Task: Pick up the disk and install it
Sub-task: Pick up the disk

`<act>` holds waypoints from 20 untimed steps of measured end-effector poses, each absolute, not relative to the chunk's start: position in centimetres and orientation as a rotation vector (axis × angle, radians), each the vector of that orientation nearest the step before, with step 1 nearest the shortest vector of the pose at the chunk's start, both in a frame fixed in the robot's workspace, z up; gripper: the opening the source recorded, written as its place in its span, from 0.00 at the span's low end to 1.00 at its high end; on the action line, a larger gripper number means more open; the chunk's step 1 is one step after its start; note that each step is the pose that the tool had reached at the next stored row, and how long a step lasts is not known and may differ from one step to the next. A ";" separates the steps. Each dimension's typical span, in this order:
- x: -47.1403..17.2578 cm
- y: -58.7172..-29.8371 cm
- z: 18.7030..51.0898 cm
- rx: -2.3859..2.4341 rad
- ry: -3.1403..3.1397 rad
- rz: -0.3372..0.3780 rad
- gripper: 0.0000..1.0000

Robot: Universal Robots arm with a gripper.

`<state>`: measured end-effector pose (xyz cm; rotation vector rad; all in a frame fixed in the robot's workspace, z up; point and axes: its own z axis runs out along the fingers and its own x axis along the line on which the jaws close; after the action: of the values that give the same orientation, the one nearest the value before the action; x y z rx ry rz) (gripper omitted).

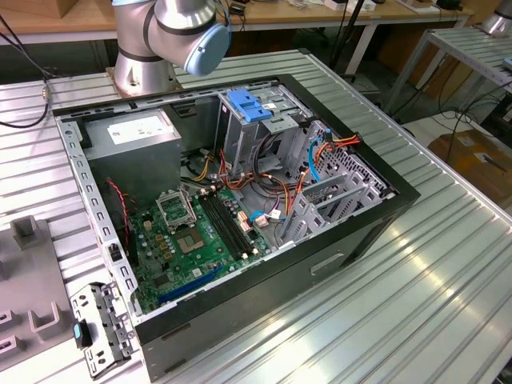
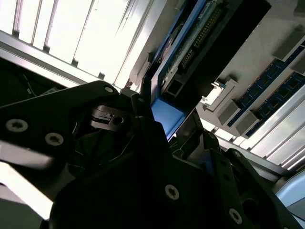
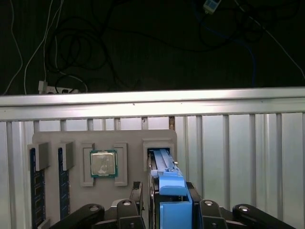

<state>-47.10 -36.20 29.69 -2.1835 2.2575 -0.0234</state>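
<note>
The disk stands on edge in a slot of the grey fixture tray, its bright blue carrier rail facing the camera in the first wrist view. My gripper straddles it, a black finger beside each flank, only part shut around the disk. In the second wrist view the disk shows its green circuit board and blue rail rising from between the fingers of the gripper. I cannot tell whether its lower end has left the slot.
The tray also holds a processor and memory sticks, close to the table's edge rail. The open computer case lies beside the arm's base, with a drive cage under a blue latch, a grey power supply and a motherboard.
</note>
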 end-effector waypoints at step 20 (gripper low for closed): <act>-47.1 -36.1 29.1 -2.197 2.243 -0.024 0.37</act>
<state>-47.10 -36.09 29.13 -2.1974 2.2430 -0.0238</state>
